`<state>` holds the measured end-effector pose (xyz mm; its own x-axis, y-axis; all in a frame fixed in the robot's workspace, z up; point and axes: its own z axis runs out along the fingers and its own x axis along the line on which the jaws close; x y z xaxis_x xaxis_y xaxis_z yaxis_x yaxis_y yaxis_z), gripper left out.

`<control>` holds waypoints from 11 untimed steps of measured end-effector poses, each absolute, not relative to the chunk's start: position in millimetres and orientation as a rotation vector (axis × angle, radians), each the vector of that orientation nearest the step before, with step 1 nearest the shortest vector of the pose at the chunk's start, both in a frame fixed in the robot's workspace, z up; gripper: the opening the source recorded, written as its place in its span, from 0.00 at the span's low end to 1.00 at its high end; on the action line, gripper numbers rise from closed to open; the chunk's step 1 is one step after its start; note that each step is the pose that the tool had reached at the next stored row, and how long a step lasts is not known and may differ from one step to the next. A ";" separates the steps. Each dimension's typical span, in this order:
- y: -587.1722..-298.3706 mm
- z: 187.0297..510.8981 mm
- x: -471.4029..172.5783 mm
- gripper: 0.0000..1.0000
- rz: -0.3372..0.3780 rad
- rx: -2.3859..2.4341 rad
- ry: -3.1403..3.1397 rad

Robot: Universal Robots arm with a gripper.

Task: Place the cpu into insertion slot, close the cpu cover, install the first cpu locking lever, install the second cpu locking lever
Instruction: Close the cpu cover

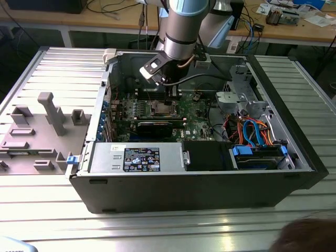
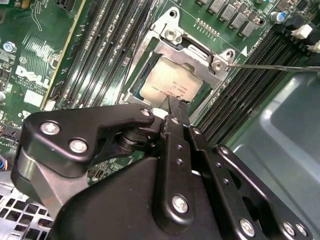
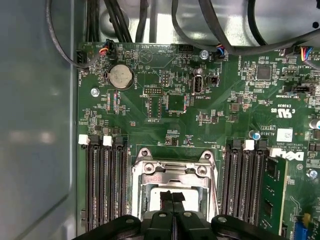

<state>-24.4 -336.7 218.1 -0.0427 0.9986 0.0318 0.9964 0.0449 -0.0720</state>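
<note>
1. In the exterior view an open case (image 1: 184, 194) lies on a metal table (image 1: 157, 226) in the middle of the frame.
2. A grey tray (image 1: 42, 131) with blocks on it sits on the table at the exterior view's left, just beside the case.
3. The arm (image 1: 184, 31) comes down from the top middle of the exterior view and dips into the case.
4. The gripper (image 1: 175, 94) (image 2: 174, 104) (image 3: 172, 196) hangs low over the green board (image 3: 175, 105), right above the slot (image 1: 160, 107).
5. In both wrist views its two black fingertips (image 3: 167, 197) are pressed together. Nothing is held between them.
6. The cpu (image 2: 167, 82) lies flat in the slot, just under the fingertips.
7. The cover (image 2: 200, 52) (image 3: 172, 176) lies down around the cpu, and the cpu's pale top shows through the cover's square hole.
8. In the second wrist view a thin metal lever (image 2: 270, 66) sticks out from a corner of the cover, across the long black slots (image 2: 250, 85) beside it.
</note>
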 end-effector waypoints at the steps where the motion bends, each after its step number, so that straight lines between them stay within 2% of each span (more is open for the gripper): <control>1: -336.7 216.7 -24.4 0.11 0.046 -2.122 -2.217; 11: -336.6 210.4 -40.5 0.11 0.044 -2.122 -2.218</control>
